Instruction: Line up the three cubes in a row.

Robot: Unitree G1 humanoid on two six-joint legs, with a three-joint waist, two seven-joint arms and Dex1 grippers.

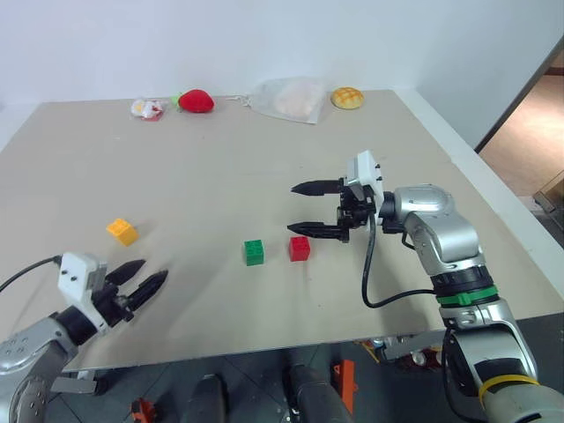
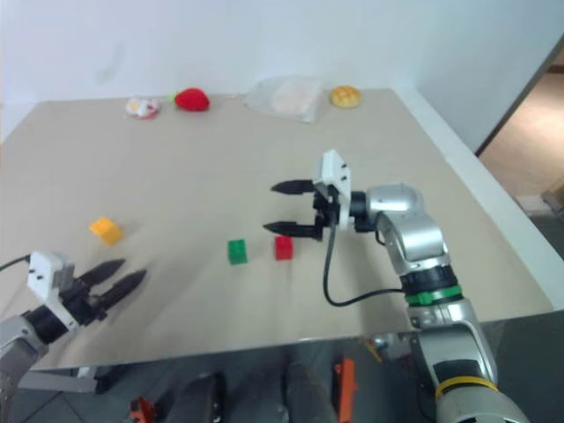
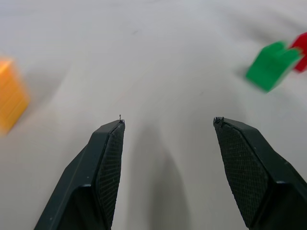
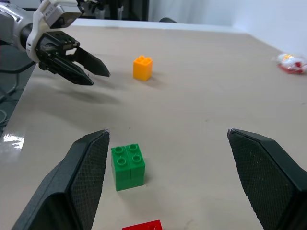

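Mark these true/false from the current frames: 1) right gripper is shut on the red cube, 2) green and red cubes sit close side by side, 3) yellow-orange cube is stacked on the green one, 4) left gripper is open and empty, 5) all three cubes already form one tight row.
1) False. The right gripper is open, and the red cube sits on the table beside its lower finger.
2) True. The green cube is right next to the red cube, with a small gap.
3) False. The yellow-orange cube sits alone on the table, well to the robot's left of the green cube.
4) True. The left gripper is open with nothing between its fingers.
5) False. The yellow-orange cube is still far from the pair.
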